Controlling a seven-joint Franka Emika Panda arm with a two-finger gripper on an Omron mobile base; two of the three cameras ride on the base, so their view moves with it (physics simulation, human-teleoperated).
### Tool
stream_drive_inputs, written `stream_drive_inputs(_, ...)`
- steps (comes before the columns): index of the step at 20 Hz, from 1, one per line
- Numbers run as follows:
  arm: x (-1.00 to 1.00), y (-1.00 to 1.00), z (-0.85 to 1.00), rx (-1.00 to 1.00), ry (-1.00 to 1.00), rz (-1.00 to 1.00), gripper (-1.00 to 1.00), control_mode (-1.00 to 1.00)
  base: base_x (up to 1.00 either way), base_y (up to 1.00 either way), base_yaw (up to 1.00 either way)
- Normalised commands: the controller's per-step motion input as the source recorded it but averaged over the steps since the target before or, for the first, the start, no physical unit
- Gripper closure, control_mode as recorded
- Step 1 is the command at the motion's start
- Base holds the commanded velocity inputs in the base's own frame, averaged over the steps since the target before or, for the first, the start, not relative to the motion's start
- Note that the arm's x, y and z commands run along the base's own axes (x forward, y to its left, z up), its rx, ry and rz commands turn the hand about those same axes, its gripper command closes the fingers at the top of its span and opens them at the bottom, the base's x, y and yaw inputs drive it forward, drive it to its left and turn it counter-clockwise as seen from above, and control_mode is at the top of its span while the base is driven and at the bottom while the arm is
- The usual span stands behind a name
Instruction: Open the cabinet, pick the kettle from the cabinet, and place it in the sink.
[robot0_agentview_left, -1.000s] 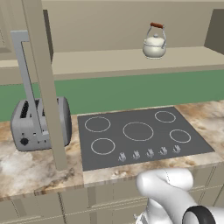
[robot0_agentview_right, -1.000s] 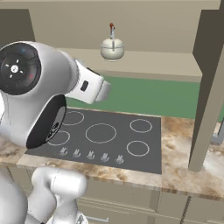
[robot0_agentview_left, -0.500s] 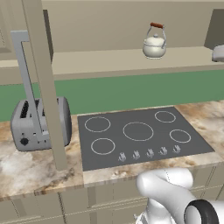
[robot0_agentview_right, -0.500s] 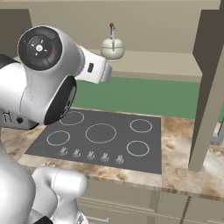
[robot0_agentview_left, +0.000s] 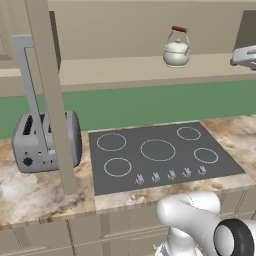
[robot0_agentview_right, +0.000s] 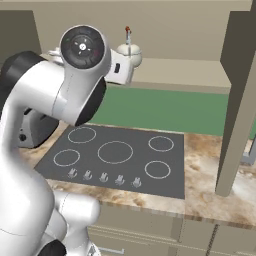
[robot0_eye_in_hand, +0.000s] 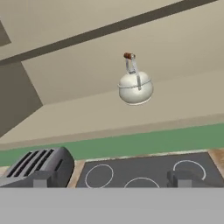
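Arm swung higher toward kettle (robot0_eye_in_hand: 136, 87) on open cabinet (robot0_agentview_left: 125, 70) shelf; tool (robot0_eye_in_hand: 113, 180) fingers apart.

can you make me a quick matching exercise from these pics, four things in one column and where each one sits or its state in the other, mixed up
Things:
1. kettle
2. toaster
3. cooktop
4. gripper

Places or states:
A. set flat into the marbled counter, white rings on black
B. upright on the open cabinet's shelf, handle raised
C. open, holding nothing, facing the shelf
D. on the counter left of the burners, behind the open cabinet door

Pairs: 1-B, 2-D, 3-A, 4-C
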Motion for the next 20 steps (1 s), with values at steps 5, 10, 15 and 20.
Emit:
stream_drive_inputs(5, 0.35, 0.0, 0.0, -0.01, -0.05, 0.1, -1.0, -1.0, 0.0, 0.0, 0.0)
stream_drive_inputs(10, 0.37, 0.0, 0.0, -0.03, -0.04, 0.04, -1.0, -1.0, 0.0, 0.0, 0.0)
stream_drive_inputs(15, 0.29, -0.01, -0.01, -0.12, -0.14, 0.05, -1.0, -1.0, 0.0, 0.0, 0.0)
stream_drive_inputs(20, 0.32, 0.0, 0.0, -0.07, -0.04, 0.03, -1.0, -1.0, 0.0, 0.0, 0.0)
